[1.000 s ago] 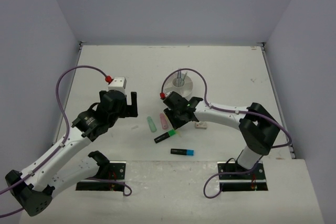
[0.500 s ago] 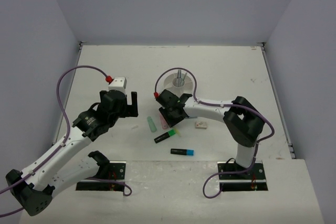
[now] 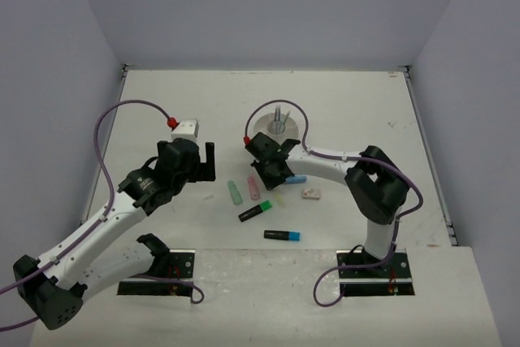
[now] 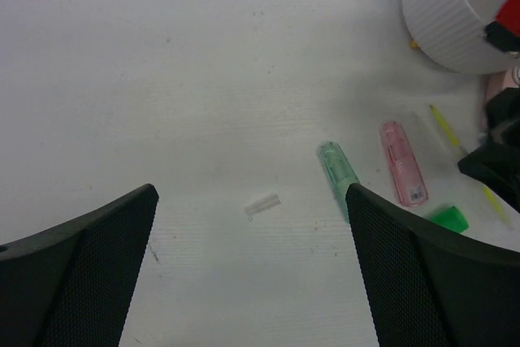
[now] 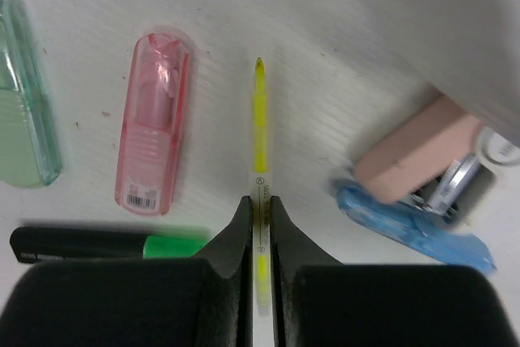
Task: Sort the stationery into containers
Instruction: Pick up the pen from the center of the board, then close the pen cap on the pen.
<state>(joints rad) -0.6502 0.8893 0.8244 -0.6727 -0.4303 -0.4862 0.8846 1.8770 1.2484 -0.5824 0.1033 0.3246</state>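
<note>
Setting: white table [image 3: 162, 103] boxed in by pale lilac walls, with both arms reaching in from its near edge.
Pen in hand: thin yellow pen [image 5: 259, 119], lying flat on the table, its tip pointing out ahead of the right end effector [image 5: 260, 217].
Right end effector: pinched shut on the pen's rear part, apparently not yet lifting it.
Beside it: translucent pink marker [image 5: 153, 123] near the pen, then a mint marker [image 5: 24, 119]. A black-bodied green highlighter [image 5: 106, 243] lies just beside the fingers and a translucent blue marker [image 5: 410, 229] on the opposite side.
Farther out: small pale eraser [image 3: 310, 193] and black-bodied blue highlighter [image 3: 282, 235].
Container: round white plastic organiser [image 3: 262, 119], near the right end effector.
Progress: early, I judge. Only thin pens stand in the central cup; everything else lies loose.
Left end effector [image 3: 205, 160]: spread wide, empty, above a small clear cap [image 4: 262, 204].
</note>
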